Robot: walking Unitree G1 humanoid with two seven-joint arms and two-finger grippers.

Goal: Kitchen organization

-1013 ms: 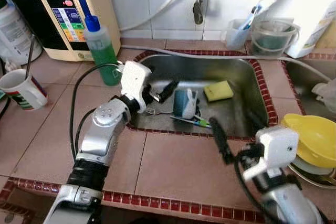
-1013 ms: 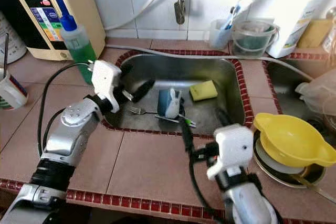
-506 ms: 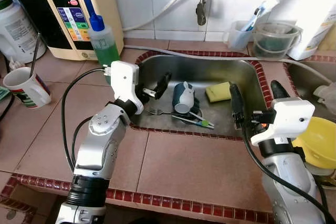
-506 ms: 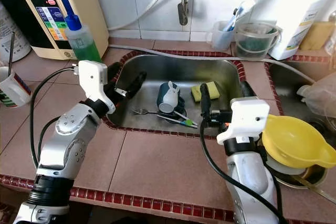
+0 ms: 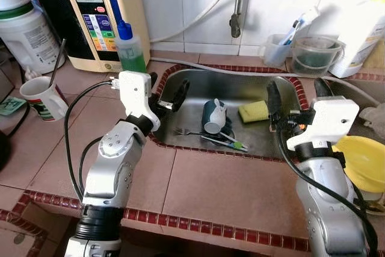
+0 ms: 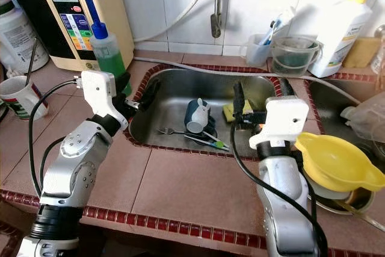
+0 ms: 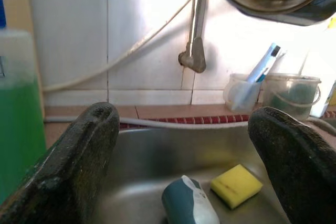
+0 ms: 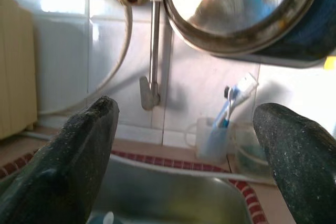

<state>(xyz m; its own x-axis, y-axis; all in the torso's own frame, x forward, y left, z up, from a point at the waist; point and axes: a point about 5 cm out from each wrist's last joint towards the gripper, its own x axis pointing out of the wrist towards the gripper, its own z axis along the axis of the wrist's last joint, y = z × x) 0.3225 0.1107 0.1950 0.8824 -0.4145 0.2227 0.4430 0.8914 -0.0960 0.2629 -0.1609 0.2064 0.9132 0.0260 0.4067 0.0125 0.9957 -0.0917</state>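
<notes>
Both grippers, left gripper [image 5: 171, 92] and right gripper [image 5: 293, 95], gape wide, empty, above the sink [image 5: 240, 82]

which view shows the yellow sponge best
The left eye view: the yellow sponge lies whole and unblocked in the sink. In the right eye view the right gripper hides part of it. The left wrist view shows it small, low between the fingers.

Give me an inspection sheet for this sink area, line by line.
Surface: terracotta tiled counter around a steel sink.
Job's things: teal ceramic mug, yellow sponge, metal fork and green-tipped toothbrush lie in the sink.
Clutter: green soap bottle, yellow plastic bowl, striped cup.
Grippers: left hand open at the sink's left rim; right hand open at its right rim.
Cables: black arm cable.
Surroundings: white tiled wall, tap.
</notes>
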